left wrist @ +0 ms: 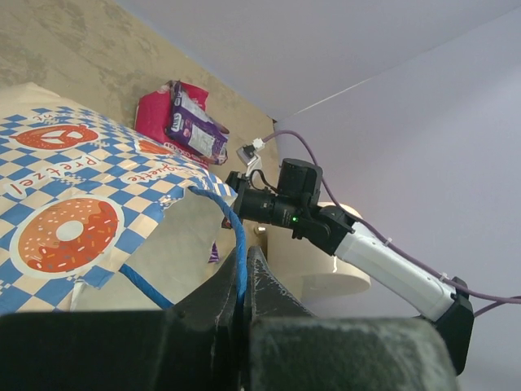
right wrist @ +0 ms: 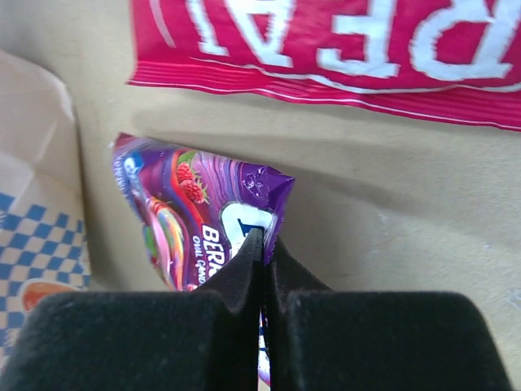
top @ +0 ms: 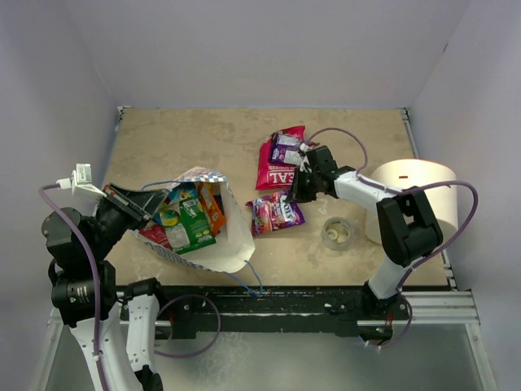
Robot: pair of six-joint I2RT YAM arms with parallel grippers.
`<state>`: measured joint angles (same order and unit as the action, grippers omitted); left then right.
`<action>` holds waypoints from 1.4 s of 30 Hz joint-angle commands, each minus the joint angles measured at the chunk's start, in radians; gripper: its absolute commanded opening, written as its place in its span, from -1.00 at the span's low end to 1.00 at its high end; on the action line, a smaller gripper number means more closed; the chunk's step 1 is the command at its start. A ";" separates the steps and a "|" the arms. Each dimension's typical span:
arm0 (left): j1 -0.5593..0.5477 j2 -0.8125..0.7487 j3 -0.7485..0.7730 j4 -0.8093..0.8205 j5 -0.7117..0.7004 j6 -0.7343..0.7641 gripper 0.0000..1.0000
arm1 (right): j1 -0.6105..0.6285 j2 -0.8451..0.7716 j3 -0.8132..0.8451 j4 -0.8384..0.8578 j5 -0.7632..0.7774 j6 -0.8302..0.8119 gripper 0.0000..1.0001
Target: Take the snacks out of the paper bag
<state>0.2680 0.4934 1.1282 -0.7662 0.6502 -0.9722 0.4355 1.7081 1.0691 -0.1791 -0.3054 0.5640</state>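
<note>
surface: tan mottled surface (top: 203, 138), carrying everything.
bag: blue-and-white checkered paper bag (top: 228, 232) lay on its side at the left, mouth toward the middle; "pretzel" and a doughnut picture were printed outside.
roll: big white cylinder roll (top: 411, 191) stood at the right, no part of the job.
outside the bag: large red-pink chip bag (top: 275, 167), white letters "eal" readable, with a small purple foil packet (top: 286, 147) lying on it.
inside the bag: green glossy packet (top: 191, 220), orange packet (top: 213, 208) and others; their print was too small to read.
right arm: right claw (right wrist: 262, 244) was closed on a corner of the purple berry candy packet (right wrist: 195, 212), marked "ber", just beside the bag and near the chip bag.
left arm: left claw (left wrist: 242, 281) was pinched shut on the thin blue cord handle (left wrist: 232, 220), holding the bag's mouth up.
tape: small clear tape roll (top: 337, 233) sat near the white roll.
step: setting down a removed packet, by my reading.
next: let go, lift clear, then reach into the mouth for the green packet without dragging the bag.
</note>
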 commanded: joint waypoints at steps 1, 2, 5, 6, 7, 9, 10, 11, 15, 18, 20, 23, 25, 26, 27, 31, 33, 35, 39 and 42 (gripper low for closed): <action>0.002 0.001 -0.006 0.053 0.038 0.025 -1.00 | -0.038 0.008 -0.041 0.065 0.015 -0.036 -1.00; 0.002 0.001 -0.007 0.048 0.038 0.024 -1.00 | -0.045 0.008 -0.049 0.067 0.023 -0.037 -1.00; 0.002 -0.005 0.001 0.042 0.037 0.016 -1.00 | -0.066 -0.003 -0.095 0.086 0.026 -0.034 -1.00; 0.002 -0.006 -0.002 0.041 0.036 0.012 -1.00 | -0.068 -0.004 -0.100 0.085 0.033 -0.041 -1.00; 0.003 -0.008 -0.003 0.039 0.037 0.007 -1.00 | -0.070 -0.002 -0.100 0.079 0.043 -0.050 -1.00; 0.002 -0.012 -0.005 0.034 0.047 -0.011 -1.00 | -0.070 0.003 -0.095 0.062 0.059 -0.070 -0.93; 0.002 -0.013 -0.003 0.034 0.057 -0.019 -1.00 | -0.072 0.004 -0.091 0.050 0.058 -0.082 -0.77; 0.002 -0.014 0.001 0.021 0.062 -0.025 -1.00 | -0.072 0.003 -0.080 0.030 0.061 -0.101 -0.61; 0.002 -0.021 0.031 -0.053 0.050 -0.014 -1.00 | -0.072 -0.052 -0.071 -0.064 0.100 -0.182 -0.11; 0.003 -0.018 0.034 -0.061 0.066 -0.015 -1.00 | -0.072 -0.116 -0.005 -0.133 0.147 -0.259 0.14; 0.003 -0.014 0.034 -0.067 0.068 -0.012 -1.00 | -0.069 -0.154 0.024 -0.174 0.155 -0.298 0.21; 0.002 -0.013 0.027 -0.075 0.055 -0.015 -1.00 | -0.063 -0.223 0.046 -0.217 0.099 -0.322 0.31; 0.003 -0.014 0.021 -0.082 0.048 -0.021 -1.00 | -0.047 -0.284 0.050 -0.233 0.054 -0.314 0.37; 0.002 -0.015 0.019 -0.081 0.044 -0.024 -1.00 | -0.032 -0.313 0.055 -0.241 0.030 -0.308 0.39; 0.002 -0.015 0.021 -0.088 0.043 -0.027 -1.00 | -0.009 -0.343 0.064 -0.252 0.018 -0.300 0.42; 0.003 -0.014 0.057 -0.120 0.019 -0.026 -1.00 | 0.185 -0.455 0.133 -0.244 0.021 -0.269 0.47; 0.002 -0.012 0.074 -0.137 0.010 -0.015 -1.00 | 0.286 -0.497 0.146 -0.199 0.039 -0.237 0.47; 0.002 -0.010 0.080 -0.148 0.005 -0.015 -1.00 | 0.390 -0.525 0.145 -0.145 0.095 -0.222 0.47; 0.002 -0.015 0.067 -0.142 0.012 -0.032 -1.00 | 0.596 -0.521 0.147 -0.034 0.293 -0.240 0.40; 0.002 -0.002 0.076 -0.138 0.012 -0.021 -1.00 | 0.736 -0.489 0.123 0.102 0.462 -0.308 0.38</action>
<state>0.2680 0.4824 1.1694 -0.9218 0.6563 -0.9768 1.0428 1.1847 1.1870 -0.2687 -0.0906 0.3149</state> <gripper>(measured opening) 0.011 0.693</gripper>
